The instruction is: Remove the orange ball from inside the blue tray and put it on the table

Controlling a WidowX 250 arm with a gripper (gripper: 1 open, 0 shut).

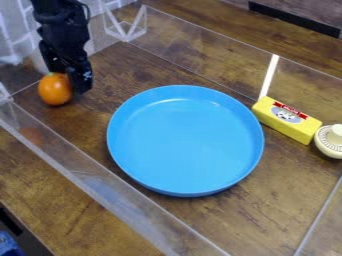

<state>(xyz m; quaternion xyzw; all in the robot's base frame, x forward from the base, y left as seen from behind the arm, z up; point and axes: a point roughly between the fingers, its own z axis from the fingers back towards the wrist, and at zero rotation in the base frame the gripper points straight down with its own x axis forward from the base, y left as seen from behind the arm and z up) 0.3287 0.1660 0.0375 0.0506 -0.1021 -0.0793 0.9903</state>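
The orange ball [54,90] rests on the dark wood table [134,60] at the far left, outside the blue tray [186,139]. My black gripper [64,78] stands just above and behind the ball. Its fingers are spread and hold nothing, and one finger [82,77] shows to the right of the ball. The round tray sits in the middle of the table with nothing in it.
Clear acrylic walls [80,170] border the table close to the ball on the left and front. A small yellow box [287,118] with an upright white stick and a round cream object [330,141] stand at the right.
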